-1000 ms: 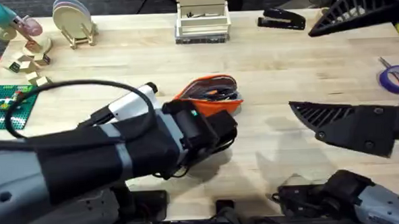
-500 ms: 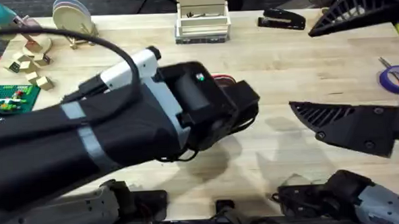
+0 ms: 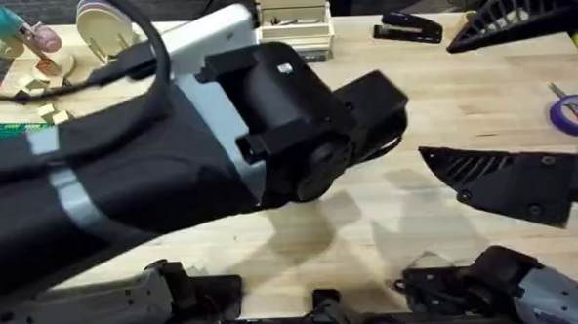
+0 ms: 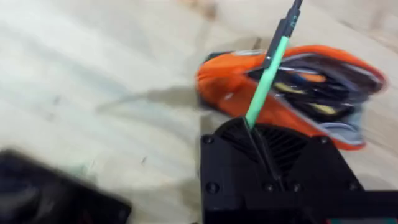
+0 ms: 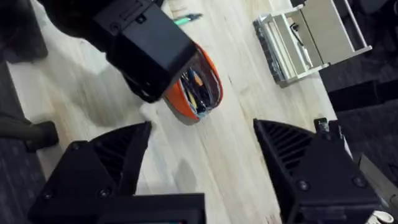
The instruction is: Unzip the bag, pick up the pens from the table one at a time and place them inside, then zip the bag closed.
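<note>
While unzipped, bag (image 4: 292,87) holding pens inside, left claw (image 4: 261,140) pinching green pen (image 4: 267,74), right claw (image 5: 199,155) spread.

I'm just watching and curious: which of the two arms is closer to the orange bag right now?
The left. Its gripper, holding the green pen, hangs just above the open bag. The right gripper waits open, off to the bag's side.

The table (image 3: 442,87) is pale, matt jointed wood with fine grain, the bag (image 4: 230,84) is soft orange cloth with a dark lining and a slight sheen, the green pen (image 4: 266,78) looks like smooth plastic, and the left gripper (image 4: 272,165) is matt black ribbed plastic.
</note>
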Action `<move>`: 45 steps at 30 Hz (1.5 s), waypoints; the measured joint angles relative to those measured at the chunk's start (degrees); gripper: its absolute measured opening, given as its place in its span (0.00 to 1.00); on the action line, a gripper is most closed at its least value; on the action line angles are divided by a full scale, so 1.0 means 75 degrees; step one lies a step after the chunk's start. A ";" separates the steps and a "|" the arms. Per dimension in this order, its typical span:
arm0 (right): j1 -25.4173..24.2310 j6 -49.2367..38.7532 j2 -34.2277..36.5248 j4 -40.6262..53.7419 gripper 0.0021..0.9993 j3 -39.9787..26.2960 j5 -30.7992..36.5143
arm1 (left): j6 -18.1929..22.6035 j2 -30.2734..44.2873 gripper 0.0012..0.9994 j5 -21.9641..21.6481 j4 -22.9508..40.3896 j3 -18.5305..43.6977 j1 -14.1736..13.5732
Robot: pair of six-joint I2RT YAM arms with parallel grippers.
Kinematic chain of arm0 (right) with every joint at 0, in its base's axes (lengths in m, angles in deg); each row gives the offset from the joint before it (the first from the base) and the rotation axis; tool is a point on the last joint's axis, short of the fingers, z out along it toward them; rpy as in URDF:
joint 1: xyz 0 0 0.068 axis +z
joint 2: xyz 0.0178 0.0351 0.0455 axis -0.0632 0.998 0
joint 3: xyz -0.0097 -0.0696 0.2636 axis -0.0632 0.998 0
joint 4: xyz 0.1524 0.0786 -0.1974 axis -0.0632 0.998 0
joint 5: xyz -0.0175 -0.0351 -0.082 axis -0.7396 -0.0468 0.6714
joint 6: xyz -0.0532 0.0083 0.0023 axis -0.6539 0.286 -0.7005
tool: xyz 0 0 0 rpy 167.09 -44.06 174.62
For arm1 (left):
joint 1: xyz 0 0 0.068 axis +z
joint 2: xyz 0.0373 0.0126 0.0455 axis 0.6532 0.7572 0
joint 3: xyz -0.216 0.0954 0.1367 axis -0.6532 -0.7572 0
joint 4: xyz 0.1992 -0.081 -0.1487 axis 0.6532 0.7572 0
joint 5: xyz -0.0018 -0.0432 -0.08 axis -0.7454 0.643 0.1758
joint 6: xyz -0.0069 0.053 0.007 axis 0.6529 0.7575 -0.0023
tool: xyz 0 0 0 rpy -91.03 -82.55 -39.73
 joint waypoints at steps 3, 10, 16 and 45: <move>0.0000 -0.0003 0.0002 0.0000 1.00 0.0000 0.0000 | 0.1183 0.0000 0.04 -0.0236 -0.0815 0.0000 0.0000; 0.0000 -0.0003 0.0000 0.0000 1.00 0.0000 0.0000 | 0.4032 0.0000 0.04 -0.0320 -0.2401 0.0000 0.0094; 0.0000 -0.0003 0.0000 0.0000 1.00 0.0000 0.0000 | 0.6026 0.0000 0.04 0.0161 -0.3087 0.0000 0.0608; 0.0000 -0.0006 0.0001 0.0000 1.00 0.0000 0.0000 | 1.4916 0.0000 0.04 0.6147 -0.3976 -0.0642 0.3636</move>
